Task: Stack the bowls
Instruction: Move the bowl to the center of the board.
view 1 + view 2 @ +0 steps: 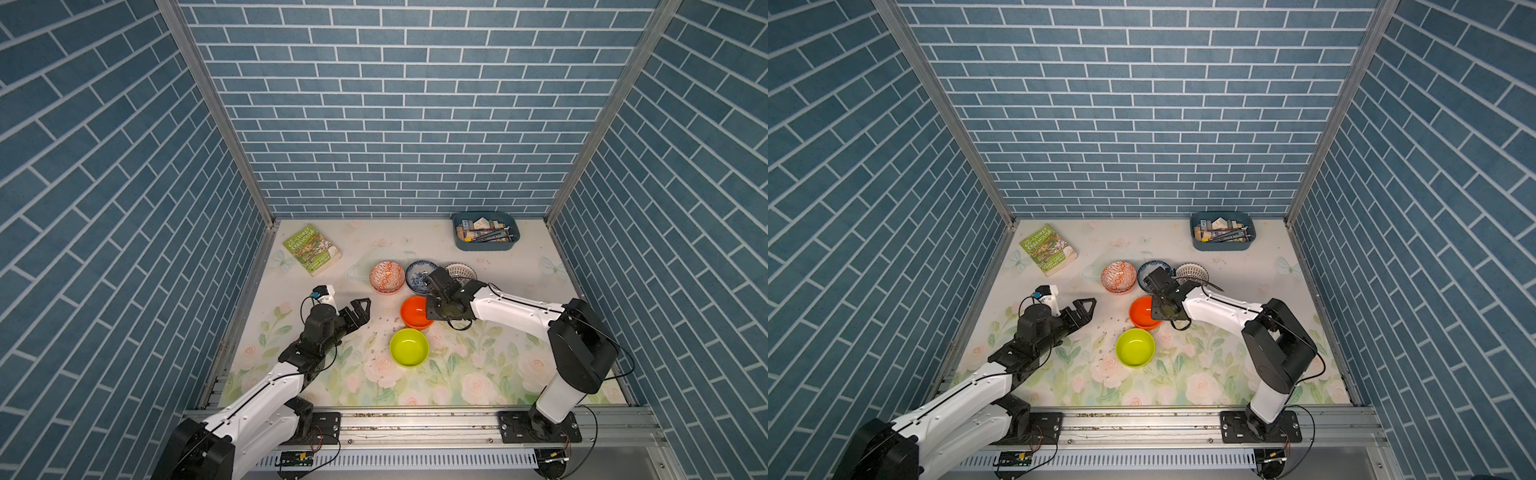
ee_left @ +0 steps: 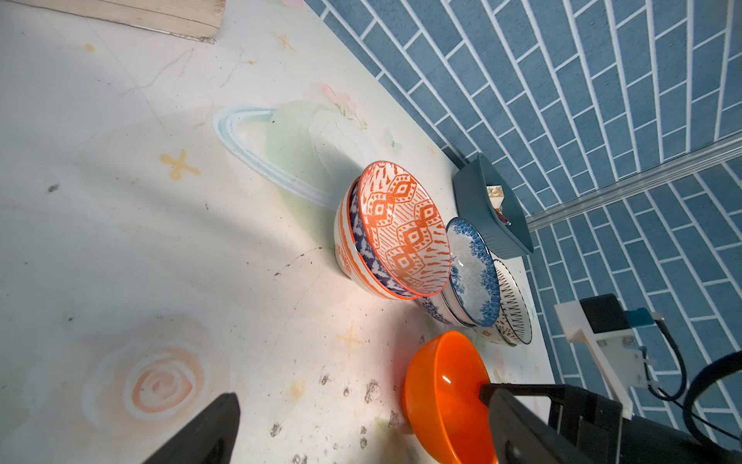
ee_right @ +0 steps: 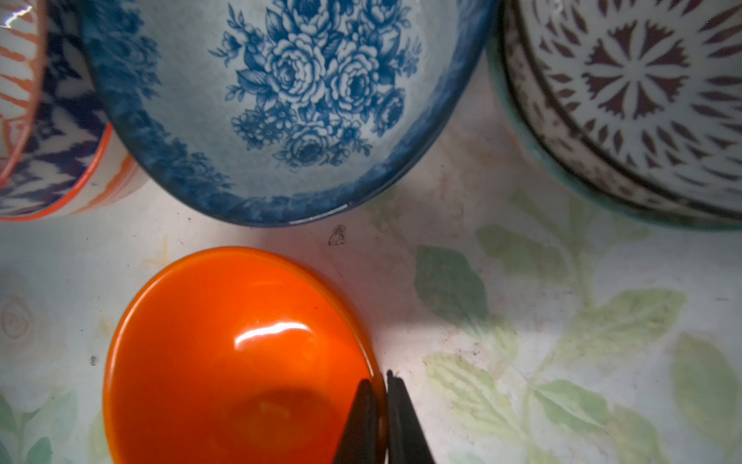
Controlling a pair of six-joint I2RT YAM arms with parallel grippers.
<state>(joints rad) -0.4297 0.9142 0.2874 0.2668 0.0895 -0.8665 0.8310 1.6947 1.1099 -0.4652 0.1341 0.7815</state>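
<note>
Top-down view of a floral table (image 1: 511, 266) inside blue brick-patterned walls, with 2 robot arms reaching in.

The right gripper (image 3: 382, 385) is pinched shut on the rim of the plain orange bowl (image 1: 413, 311), 1 finger inside the bowl and 1 outside. This bowl is empty and sits at the middle of the table; whether it is lifted off the surface cannot be told.

The left gripper (image 1: 362, 311) is spread wide and holds nothing, well to the left of the bowls.

Just in front of the orange bowl stands an empty lime-green bowl (image 1: 409, 347), apart from it.

Behind the orange bowl is a row of 3 groups:
- On the left, an orange-white patterned bowl (image 2: 401, 225) is nested in a blue-white patterned bowl (image 2: 361, 237), itself nested in another orange-white bowl (image 2: 343, 249).
- In the middle is a blue-white floral bowl (image 3: 281, 100), empty.
- On the right, a brown-lattice white bowl (image 3: 642, 80) sits inside a grey-green bowl (image 3: 522, 160).

At the far right corner a blue tray (image 1: 484, 246) holds small blocks and thin sticks. A green book (image 1: 312, 249) lies flat at the far left.
</note>
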